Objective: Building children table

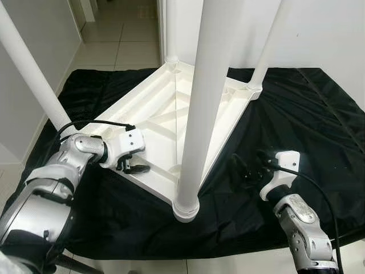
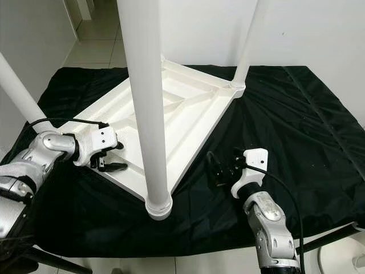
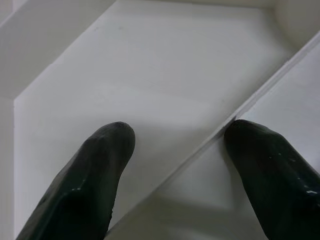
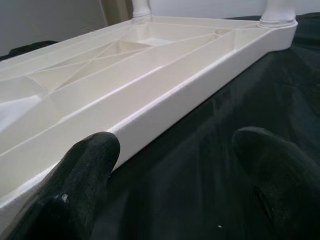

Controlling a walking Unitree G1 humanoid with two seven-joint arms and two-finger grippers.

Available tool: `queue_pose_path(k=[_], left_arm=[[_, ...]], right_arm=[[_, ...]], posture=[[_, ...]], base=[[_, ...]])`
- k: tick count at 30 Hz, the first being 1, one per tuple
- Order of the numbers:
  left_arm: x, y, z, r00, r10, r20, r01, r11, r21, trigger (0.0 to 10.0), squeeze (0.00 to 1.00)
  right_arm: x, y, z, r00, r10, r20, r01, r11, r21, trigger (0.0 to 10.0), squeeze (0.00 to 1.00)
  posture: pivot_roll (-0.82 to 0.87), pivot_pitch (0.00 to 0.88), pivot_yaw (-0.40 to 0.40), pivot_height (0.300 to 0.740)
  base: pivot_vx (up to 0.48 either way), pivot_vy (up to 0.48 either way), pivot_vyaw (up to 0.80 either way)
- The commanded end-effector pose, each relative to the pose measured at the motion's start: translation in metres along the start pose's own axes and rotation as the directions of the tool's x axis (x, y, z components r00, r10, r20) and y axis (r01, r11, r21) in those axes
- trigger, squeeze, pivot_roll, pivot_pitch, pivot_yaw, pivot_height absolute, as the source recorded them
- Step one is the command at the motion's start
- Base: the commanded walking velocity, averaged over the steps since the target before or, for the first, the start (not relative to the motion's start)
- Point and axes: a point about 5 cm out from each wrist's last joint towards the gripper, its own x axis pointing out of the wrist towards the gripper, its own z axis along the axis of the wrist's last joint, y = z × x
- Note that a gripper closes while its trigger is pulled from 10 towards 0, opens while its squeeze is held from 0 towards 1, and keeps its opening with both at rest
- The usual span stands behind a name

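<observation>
White plastic table point(image 1: 165, 108) – upside down on black cloth point(image 1: 296, 120), legs point(image 1: 202, 103) up | left gripper point(image 1: 132, 165) on its near-left rim, fingers spread | right gripper point(image 1: 248, 168) spread, just beside its near-right edge

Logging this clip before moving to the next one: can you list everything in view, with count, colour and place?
Table top: one, white, upside down on the black sheet, ribbed underside facing up.
Table legs: four, white, standing upright at the table top's corners.
Sheet: one, black, spread over a work table under the table top.
Floor tiles: pale, beyond the sheet by the wall.
Cables: two, black, one running along each arm.
Left tool: black fingers open, at the near left edge of the table top, straddling a rib in the wrist view.
Right tool: black fingers open, over the sheet beside the table top's right edge.
</observation>
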Motion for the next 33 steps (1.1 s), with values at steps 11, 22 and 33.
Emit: queue_pose_path(k=[11,22,33], left_arm=[[-0.005,-0.002,-0.014,1.0,-0.009,-0.011,0.007,0.993,-0.116,0.0,0.0],[-0.007,-0.013,-0.025,0.998,-0.054,0.028,0.057,0.987,-0.15,0.0,0.0],[0.003,-0.02,-0.025,0.998,-0.065,-0.005,0.064,0.994,-0.09,10.0,0.0]], right_arm=[[-0.004,-0.005,0.0,1.0,-0.026,-0.012,0.026,1.0,-0.001,10.0,0.0],[0.001,-0.005,0.001,1.0,-0.014,-0.01,0.014,1.0,0.0,10.0,0.0],[0.004,-0.004,0.001,1.0,0.0,-0.008,0.0,1.0,-0.001,10.0,0.0]], posture=[[-0.04,0.129,0.048,0.74],[-0.02,0.128,0.034,0.74],[-0.02,0.131,0.029,0.74]], base=[[0.0,0.0,0.0],[0.0,0.0,0.0],[0.0,0.0,0.0]])
